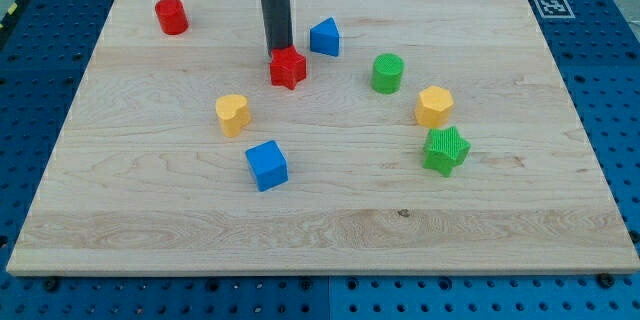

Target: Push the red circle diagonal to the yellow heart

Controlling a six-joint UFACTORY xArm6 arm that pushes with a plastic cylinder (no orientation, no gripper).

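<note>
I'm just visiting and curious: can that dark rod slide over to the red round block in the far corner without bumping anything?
Probably yes. My tip sits just behind the red star, and the board between it and the red circle at the view's top left holds no blocks.

Pale grained wood board (pixel 330 220); ribbed-looking plastic green star (pixel 445 150).

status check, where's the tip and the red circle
My tip at the red star, touching or just behind. Red circle untouched, view's top left. Yellow heart below the star; nothing between circle and heart.
</note>
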